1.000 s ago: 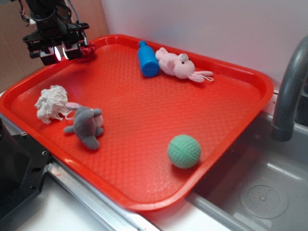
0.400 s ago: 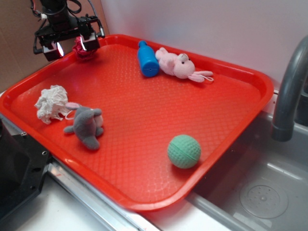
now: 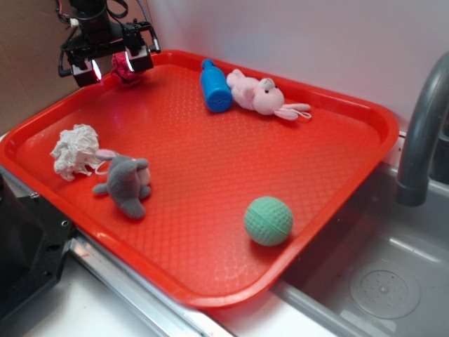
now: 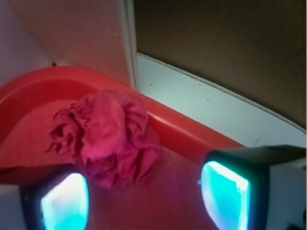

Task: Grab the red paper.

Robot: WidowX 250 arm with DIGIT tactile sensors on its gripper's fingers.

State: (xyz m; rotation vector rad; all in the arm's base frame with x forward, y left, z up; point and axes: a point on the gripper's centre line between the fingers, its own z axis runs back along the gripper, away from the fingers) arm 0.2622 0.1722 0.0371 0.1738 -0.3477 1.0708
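Wrist view shows our gripper (image 4: 144,191) spread wide, the red paper (image 4: 108,139) near the left finger; we should centre before closing.

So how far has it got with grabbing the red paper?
Done: the hand is at the tray's far corner, open fingers either side of the red paper. In hand: lining up. Left: closing on the wad and lifting it.

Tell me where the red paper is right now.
In the exterior view the red paper sits at the tray's far left corner, between the open gripper's fingers, left of the blue bottle.
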